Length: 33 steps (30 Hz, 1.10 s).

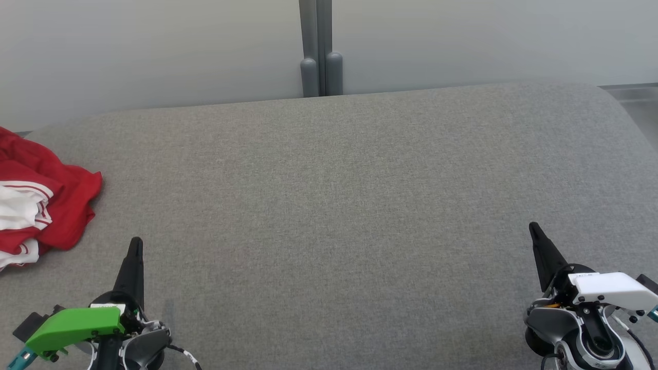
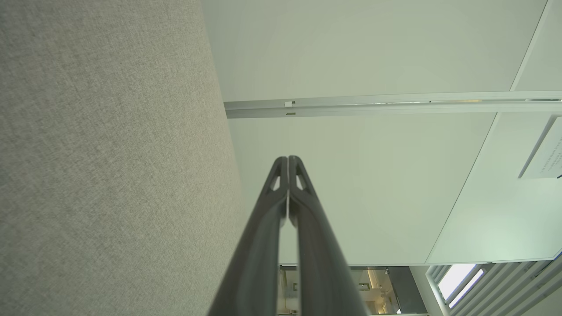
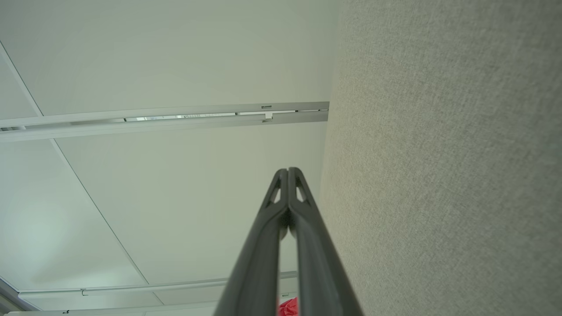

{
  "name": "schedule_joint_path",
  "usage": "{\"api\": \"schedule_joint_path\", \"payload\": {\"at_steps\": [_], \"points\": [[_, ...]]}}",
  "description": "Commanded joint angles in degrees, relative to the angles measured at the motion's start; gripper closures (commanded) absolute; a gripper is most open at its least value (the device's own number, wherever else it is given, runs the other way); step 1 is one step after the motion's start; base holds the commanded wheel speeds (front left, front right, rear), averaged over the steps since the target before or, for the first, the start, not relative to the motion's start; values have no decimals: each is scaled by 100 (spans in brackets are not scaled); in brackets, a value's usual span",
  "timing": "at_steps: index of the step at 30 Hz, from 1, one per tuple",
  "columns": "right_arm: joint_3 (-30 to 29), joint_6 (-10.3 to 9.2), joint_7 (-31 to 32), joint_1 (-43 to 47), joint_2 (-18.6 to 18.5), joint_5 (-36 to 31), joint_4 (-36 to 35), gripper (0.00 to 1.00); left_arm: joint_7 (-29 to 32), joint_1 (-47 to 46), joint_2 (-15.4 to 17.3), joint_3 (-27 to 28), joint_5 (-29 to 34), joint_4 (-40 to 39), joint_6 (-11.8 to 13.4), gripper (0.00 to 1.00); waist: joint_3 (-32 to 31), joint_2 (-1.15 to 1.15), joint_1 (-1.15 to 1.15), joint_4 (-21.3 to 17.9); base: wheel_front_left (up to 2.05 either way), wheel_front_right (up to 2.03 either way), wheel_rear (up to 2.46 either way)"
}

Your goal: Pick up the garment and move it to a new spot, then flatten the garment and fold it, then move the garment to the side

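The garment [image 1: 38,200] is a crumpled red and white heap at the far left edge of the grey fabric surface [image 1: 329,216]. A scrap of red garment [image 3: 289,306] peeks between my right fingers in the right wrist view. My left gripper [image 1: 135,242] rests at the lower left, a little to the right of the heap and apart from it, its fingers pressed together and empty. Its tips [image 2: 288,159] meet in the left wrist view. At the lower right my right gripper [image 1: 533,226] is shut and empty too, with its tips [image 3: 288,170] touching.
A pale wall runs behind the surface, with a grey vertical post [image 1: 320,49] at its middle. The surface's far right corner [image 1: 611,97] is rounded. The grey fabric [image 2: 109,158] stretches wide between the two grippers.
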Motion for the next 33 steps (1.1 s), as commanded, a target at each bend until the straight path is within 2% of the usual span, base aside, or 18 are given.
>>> {"api": "schedule_joint_path", "payload": {"at_steps": [1, 33], "points": [[-12, 2, 33, 46, -5, -8, -24, 100, -9, -82, 40, 5, -6, -19, -26, 100, 0, 0, 0, 0, 0, 0, 0], [-12, 2, 33, 46, -5, -10, -24, 100, -10, -82, 41, 4, -6, -18, -26, 100, 0, 0, 0, 0, 0, 0, 0]]}}
